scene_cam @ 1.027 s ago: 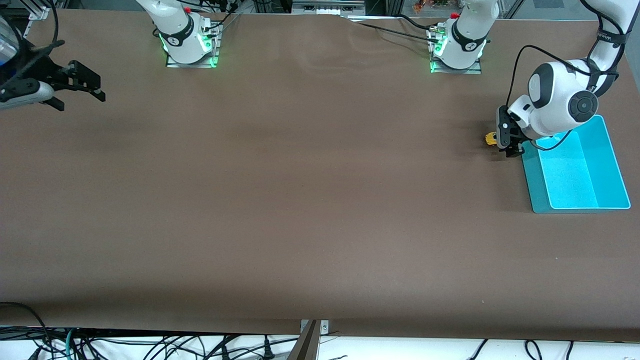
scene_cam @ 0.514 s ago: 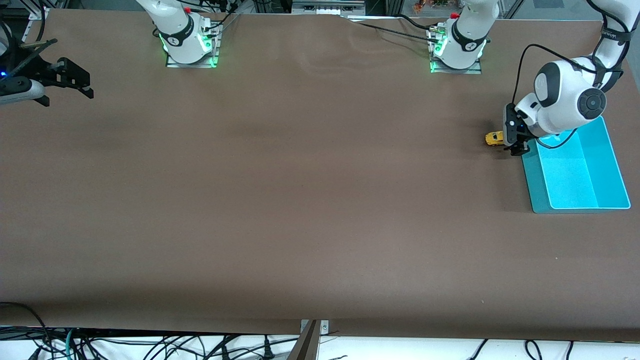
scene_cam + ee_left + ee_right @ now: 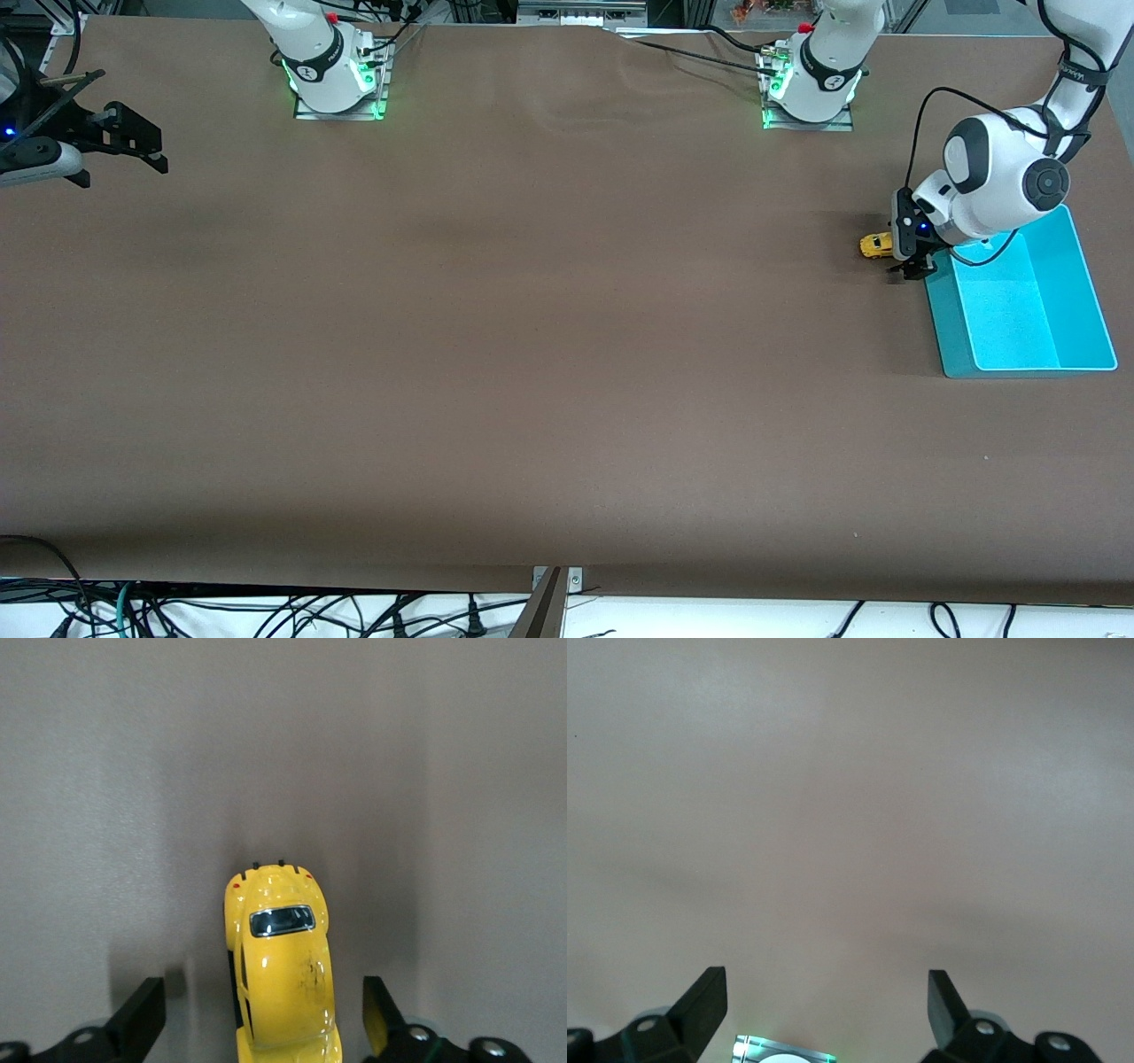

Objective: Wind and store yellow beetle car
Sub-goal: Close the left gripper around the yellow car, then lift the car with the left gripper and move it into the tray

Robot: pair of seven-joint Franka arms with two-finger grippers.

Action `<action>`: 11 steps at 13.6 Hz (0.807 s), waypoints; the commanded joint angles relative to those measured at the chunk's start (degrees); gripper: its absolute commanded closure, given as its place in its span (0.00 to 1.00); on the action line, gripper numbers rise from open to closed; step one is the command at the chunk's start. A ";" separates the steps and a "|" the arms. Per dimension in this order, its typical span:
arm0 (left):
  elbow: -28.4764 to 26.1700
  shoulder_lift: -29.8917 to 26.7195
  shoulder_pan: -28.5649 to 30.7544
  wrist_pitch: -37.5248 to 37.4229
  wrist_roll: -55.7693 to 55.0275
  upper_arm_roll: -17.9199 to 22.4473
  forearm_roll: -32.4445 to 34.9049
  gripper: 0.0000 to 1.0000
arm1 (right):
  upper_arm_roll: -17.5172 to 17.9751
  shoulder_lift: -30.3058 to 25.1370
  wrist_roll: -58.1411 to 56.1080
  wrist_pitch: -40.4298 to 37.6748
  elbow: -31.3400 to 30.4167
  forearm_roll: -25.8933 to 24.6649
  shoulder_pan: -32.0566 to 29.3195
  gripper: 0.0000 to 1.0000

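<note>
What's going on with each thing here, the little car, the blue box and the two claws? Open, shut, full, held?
car: upright on the table beside the bin, between the open fingers of the left gripper, not gripped.
bin: open-topped, nothing seen in it.
left gripper: open, low around the car.
right gripper: open, holding nothing, waiting over the right arm's end of the table.

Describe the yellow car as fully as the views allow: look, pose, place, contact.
The car is a tiny glossy yellow beetle, seemingly painted metal or plastic, with a dark window, small red tail lights and a faint scuff on its roof. It sits upright on its wheels on the brown table, beside the teal bin at the left arm's end. The open left end effector straddles it, fingers apart from its sides.
</note>
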 commanded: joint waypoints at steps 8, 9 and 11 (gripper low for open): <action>4.05 -0.47 1.89 -6.88 3.36 -4.85 -5.38 0.85 | 3.45 0.93 9.20 -2.39 2.45 -0.45 0.89 0.00; 6.51 -0.55 1.88 -10.13 2.84 -7.66 -7.48 0.85 | 3.37 0.93 9.29 -2.57 2.45 -0.36 0.71 0.00; 12.66 -0.20 1.62 -20.13 1.61 -10.32 -10.92 0.85 | 3.19 1.01 9.46 -2.75 2.27 -0.36 0.45 0.00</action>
